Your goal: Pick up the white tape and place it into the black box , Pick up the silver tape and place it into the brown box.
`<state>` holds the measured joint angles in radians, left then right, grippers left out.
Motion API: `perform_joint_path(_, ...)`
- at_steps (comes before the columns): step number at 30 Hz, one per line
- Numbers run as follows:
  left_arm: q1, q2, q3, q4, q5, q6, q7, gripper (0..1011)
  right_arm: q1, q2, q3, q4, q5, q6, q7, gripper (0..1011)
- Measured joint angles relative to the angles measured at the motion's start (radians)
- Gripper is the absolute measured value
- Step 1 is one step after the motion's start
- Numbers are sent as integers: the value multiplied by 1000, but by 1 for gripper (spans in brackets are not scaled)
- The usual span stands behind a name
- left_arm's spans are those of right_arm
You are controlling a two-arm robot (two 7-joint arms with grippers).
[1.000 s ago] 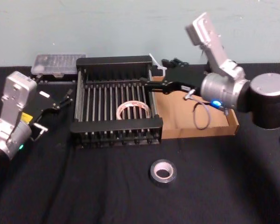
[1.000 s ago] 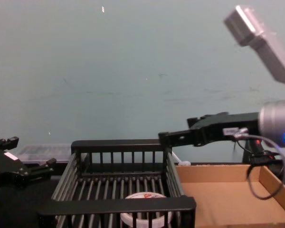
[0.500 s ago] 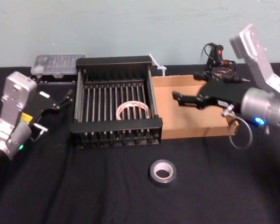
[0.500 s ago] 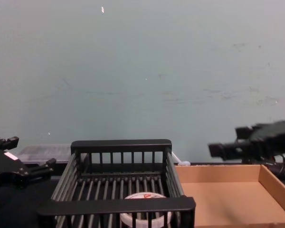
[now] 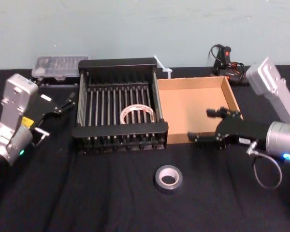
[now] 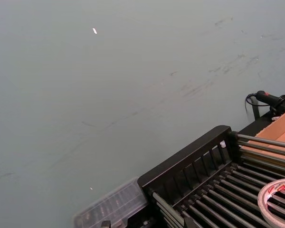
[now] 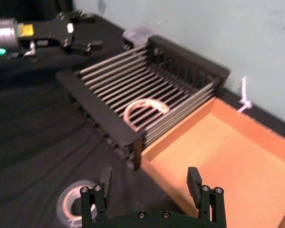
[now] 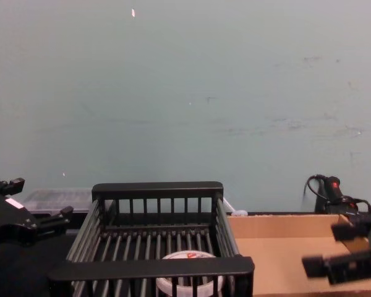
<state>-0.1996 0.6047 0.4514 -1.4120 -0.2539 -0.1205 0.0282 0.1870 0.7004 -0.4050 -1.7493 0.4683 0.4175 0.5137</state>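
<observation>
1. Hanging over the front wall of the brown box [image 5: 191,83], near its front right corner, the right gripper [image 5: 199,125] has its fingers spread wide and holds nothing.
2. The silver tape [image 5: 160,182] lies flat on the bench [image 5: 87,193], in front of both boxes and closer to the front edge. It is apart from the right gripper.
3. The white tape [image 5: 135,108] lies inside the black box [image 5: 121,129], on the slatted floor, toward the front right corner of this box.
4. The black box and the brown box stand side by side on the back half of the bench, the black one on the left, with their walls just beside each other.
5. The left gripper [image 5: 58,116] is near the left edge of the bench, beside the black box. Its fingers are apart and empty.
</observation>
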Motion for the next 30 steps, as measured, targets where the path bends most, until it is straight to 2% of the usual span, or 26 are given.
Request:
perform_joint_path(4, 0, 0, 0, 0, 0, 0, 0, 1001, -1, 15, -27, 0, 11, 29, 12, 1002)
perform_joint_path(14, 0, 0, 0, 0, 0, 0, 0, 1001, 27, 23, -92, 20, 15, 55, 33, 1002)
perform_joint_path(30, 0, 0, 0, 0, 0, 0, 0, 1001, 110, -10, -214, 88, -24, 70, 70, 1003)
